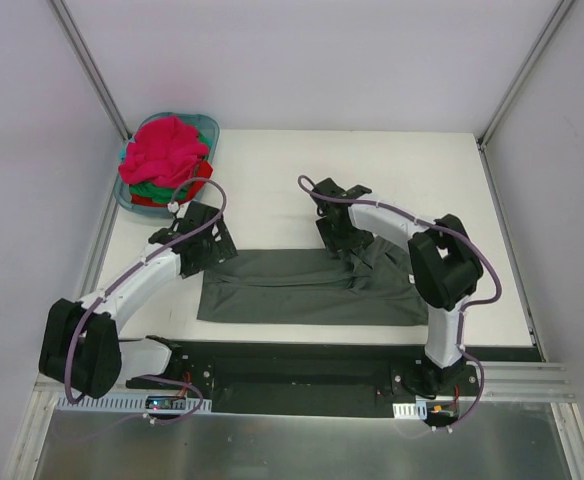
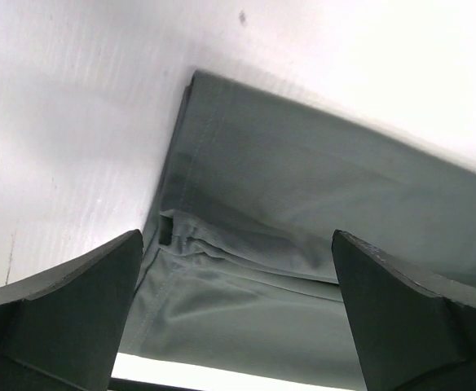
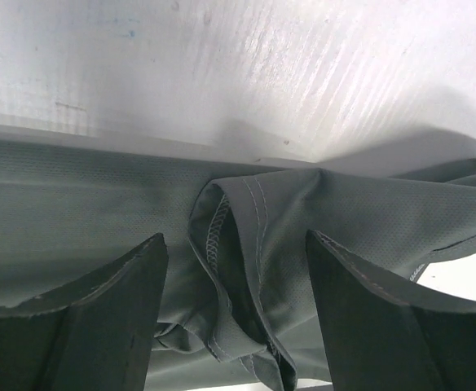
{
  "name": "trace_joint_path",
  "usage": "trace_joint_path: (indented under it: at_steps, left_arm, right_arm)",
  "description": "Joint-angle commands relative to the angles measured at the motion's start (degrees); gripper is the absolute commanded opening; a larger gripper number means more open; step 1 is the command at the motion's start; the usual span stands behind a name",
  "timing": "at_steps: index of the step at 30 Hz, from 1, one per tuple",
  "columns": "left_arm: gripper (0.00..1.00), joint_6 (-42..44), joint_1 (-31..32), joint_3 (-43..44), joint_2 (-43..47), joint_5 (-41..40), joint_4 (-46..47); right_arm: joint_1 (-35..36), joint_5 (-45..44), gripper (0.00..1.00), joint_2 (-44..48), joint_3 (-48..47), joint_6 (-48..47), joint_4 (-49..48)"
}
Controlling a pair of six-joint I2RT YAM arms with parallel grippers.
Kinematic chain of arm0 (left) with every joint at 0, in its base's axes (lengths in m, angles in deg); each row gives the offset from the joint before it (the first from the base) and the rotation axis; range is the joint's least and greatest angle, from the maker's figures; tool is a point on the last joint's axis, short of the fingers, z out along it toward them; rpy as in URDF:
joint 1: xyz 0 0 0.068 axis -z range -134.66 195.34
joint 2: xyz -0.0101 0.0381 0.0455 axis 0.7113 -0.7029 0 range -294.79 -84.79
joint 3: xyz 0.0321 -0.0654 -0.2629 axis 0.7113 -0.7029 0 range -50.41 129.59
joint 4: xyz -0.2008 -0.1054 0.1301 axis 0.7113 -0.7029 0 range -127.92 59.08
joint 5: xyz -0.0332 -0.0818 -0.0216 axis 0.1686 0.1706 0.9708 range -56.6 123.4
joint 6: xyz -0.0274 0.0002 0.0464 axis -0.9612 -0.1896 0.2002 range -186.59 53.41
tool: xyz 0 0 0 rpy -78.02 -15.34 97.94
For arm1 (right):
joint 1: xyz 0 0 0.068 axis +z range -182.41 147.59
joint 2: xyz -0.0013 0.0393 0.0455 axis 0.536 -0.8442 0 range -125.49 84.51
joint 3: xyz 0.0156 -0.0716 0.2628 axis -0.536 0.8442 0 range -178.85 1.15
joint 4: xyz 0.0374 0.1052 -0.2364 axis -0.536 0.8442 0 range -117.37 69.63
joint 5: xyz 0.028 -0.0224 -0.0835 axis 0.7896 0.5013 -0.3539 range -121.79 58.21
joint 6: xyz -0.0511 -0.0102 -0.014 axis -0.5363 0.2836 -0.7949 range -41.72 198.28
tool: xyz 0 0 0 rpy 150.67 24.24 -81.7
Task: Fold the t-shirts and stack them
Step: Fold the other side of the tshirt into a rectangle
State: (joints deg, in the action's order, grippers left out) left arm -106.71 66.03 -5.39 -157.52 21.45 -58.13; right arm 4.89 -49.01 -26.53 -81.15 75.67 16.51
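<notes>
The dark grey soft cloth t-shirt (image 1: 307, 288) lies spread on the white bench (image 1: 272, 190), near the front edge. It looks light and floppy, so it will sag and slide. The left fingers (image 2: 75, 309) are apart over its far left corner. The right fingers (image 3: 99, 318) are apart around a bunched hem, and that stitched edge looks good to pinch. Behind the shirt there is room to move. The pink, red and green shirts (image 1: 167, 150) sit in the teal plastic basket (image 1: 209, 125).
</notes>
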Motion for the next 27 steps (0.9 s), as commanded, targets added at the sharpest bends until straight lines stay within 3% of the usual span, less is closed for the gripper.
trace_joint_path:
  at_steps: [1, 3, 8, 11, 17, 27]
  left_arm:
    - [0.99, -1.28, 0.49, 3.58, 4.09, 0.87, -0.84]
    - [0.99, -1.54, 0.49, 4.81, 3.13, 1.74, -0.49]
    - [0.99, -0.75, 0.58, 7.19, -4.25, 8.77, 3.64]
    - [0.99, -1.36, 0.67, 7.28, -9.26, 10.89, 5.05]
    - [0.99, -1.89, 0.76, 5.53, -16.74, 9.84, 5.67]
    - [0.99, -1.9, 0.32, 3.76, -18.06, 8.08, 5.75]
  right_arm:
    - [0.05, -1.33, 0.7, -1.8, -1.1, -1.43, 1.3]
    - [0.05, -3.25, 0.69, -2.33, -1.11, -0.73, 1.21]
    - [0.05, -10.46, 0.47, 0.03, 0.47, 4.79, 1.47]
    - [-0.03, -14.59, 0.31, 4.33, 3.02, 8.84, 1.56]
    - [-0.38, -23.56, 0.1, 16.01, 10.83, 18.5, 2.96]
    - [-0.91, -19.62, 0.11, 40.35, 33.5, 36.35, 1.57]
